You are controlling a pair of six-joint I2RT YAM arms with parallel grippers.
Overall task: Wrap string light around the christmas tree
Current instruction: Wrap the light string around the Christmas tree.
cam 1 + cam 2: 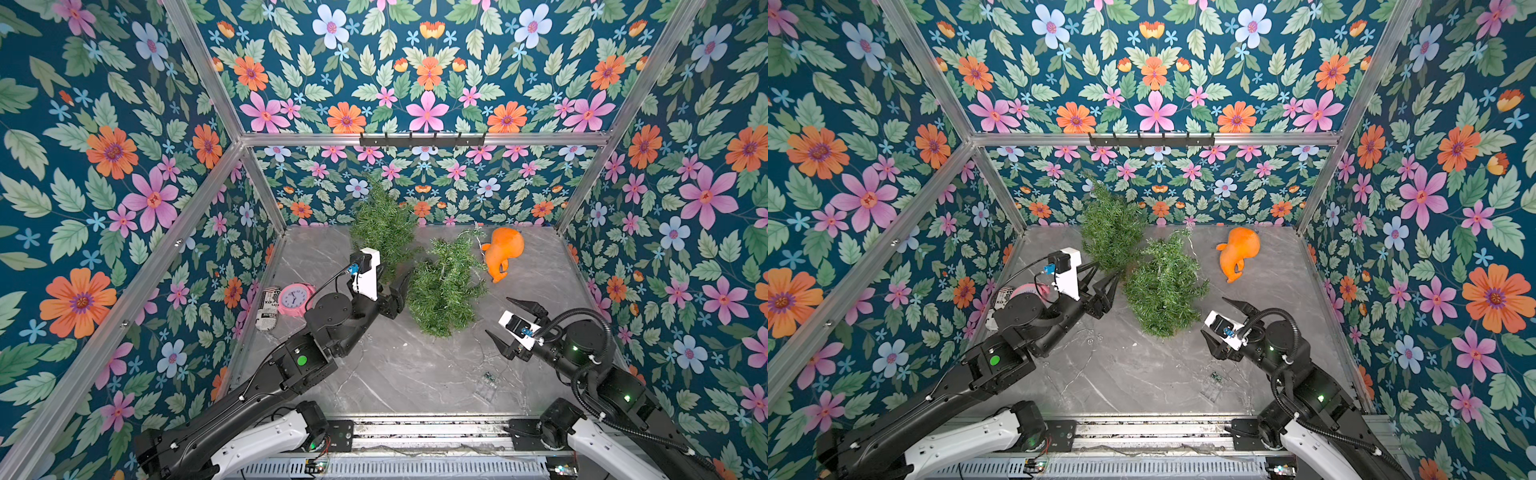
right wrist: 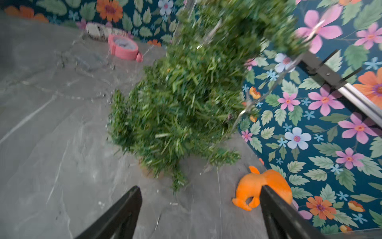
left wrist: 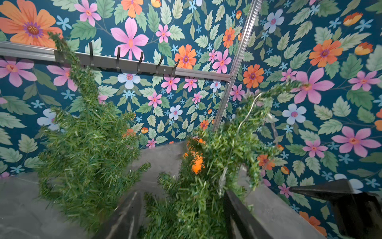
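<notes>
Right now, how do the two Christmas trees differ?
The near tree carries a strand of string light; the far tree shows none. The near tree stands farther forward, at the open left pincer; the far tree stands by the back wall. Both are green and bushy.

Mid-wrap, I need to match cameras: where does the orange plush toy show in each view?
In both top views: orange plush toy upper right of centre, right of the nearer tree.
Left wrist: mostly hidden behind that tree; orange patches at lower centre.
Right wrist: lower right, largely visible.
Shared landmark: the hook rail, seen in all four.
</notes>
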